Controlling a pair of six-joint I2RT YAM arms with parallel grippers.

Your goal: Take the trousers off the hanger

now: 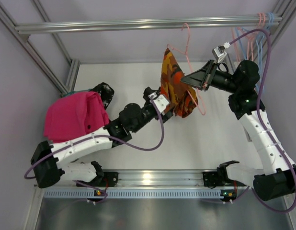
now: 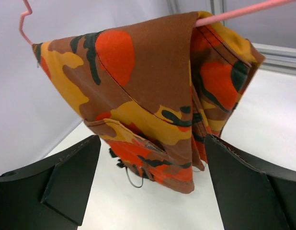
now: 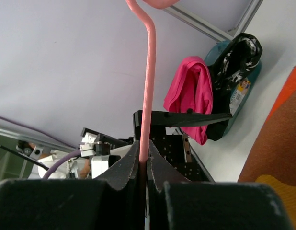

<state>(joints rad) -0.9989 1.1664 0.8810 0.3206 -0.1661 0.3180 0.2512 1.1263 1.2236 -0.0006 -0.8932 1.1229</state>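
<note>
The orange-red-yellow patterned trousers (image 1: 176,88) hang folded over a pink wire hanger (image 1: 186,45) above the table. My right gripper (image 1: 198,82) is shut on the hanger's wire (image 3: 149,86). My left gripper (image 1: 163,106) is open, its jaws wide apart just below and in front of the trousers (image 2: 153,100), not touching them. The hanger bar (image 2: 234,13) shows at the fold. The magenta-pink trousers (image 1: 71,115) lie piled at the left, also in the right wrist view (image 3: 191,93).
A black garment with white marks (image 1: 104,92) lies on a teal thing (image 3: 239,91) beside the pink pile. Several blue and pink hangers (image 1: 244,36) hang from the metal rail (image 1: 148,23) at the back right. Frame posts border the white table (image 1: 210,139).
</note>
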